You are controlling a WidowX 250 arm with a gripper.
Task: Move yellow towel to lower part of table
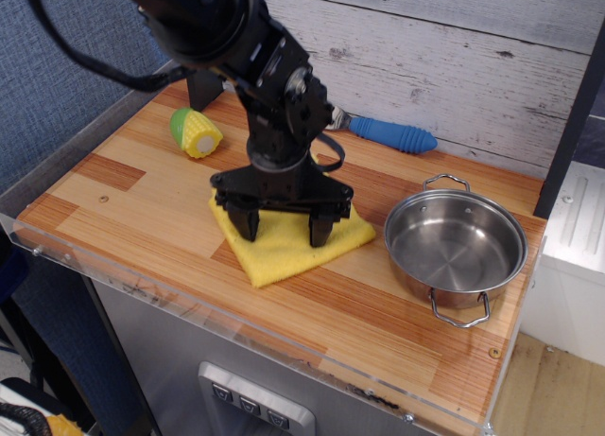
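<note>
My gripper [283,226] sits at frame centre, pointing down at the towel [290,242]. Jaws spread wide; 2 black fingertips [248,223] press onto the cloth, 1 near its left edge, 1 right of its middle. Nothing pinched between them; yellow cloth shows in the gap.

Towel: bright yellow, folded, roughly square, turned so 1 corner points to the lower edge of the frame. It lies flat on the table [142,204], about mid-depth, slightly left of centre. Its right corner lies just beside the pot [455,246]; I cannot tell whether they touch.

Pot: steel, 2 loop handles, right of centre, upright, inside bare.

Corn [196,132]: yellow with a green end, upper left of the table, on its side, well apart from the towel.

Blue handle [391,133]: ridged, lying along the back edge by the wall [473,67], upper centre-right. Its left end passes behind my arm; what it attaches to is hidden.

Table: striped light and reddish-brown planks, clear plastic rim along the lower-left and bottom edges. Wood in front of the towel, toward the lower frame, is bare.
</note>
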